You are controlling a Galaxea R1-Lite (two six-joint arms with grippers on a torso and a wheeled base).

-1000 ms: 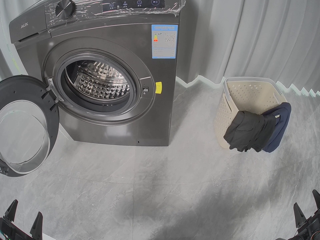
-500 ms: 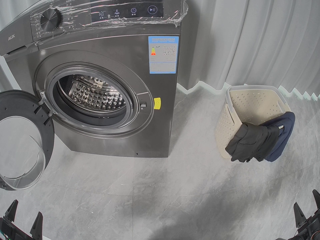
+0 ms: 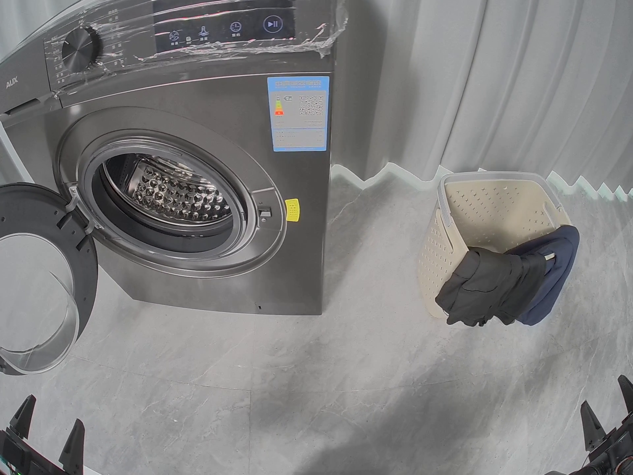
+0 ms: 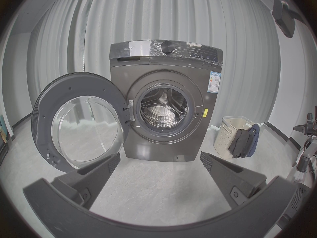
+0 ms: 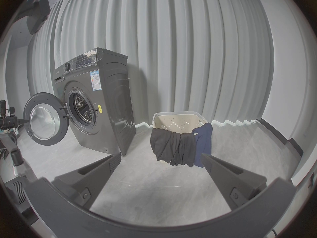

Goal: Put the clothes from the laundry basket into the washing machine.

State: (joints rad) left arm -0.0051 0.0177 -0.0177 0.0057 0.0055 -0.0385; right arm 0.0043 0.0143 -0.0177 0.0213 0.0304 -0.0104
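Left gripper: low, front-left of washing machine, jaws wide apart, nothing held. Door open at machine's left. 1 laundry basket on floor, right of machine, apart from it. 2 clothes over its front rim: black garment, navy garment. Prob. soft, light, limp; pinch the bunched fold at rim. Right gripper: front-right of machine, jaws wide, empty.

Left end effector, right one: spread.

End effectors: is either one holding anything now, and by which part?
Nothing is held. The left end effector and right end effector are open and empty.
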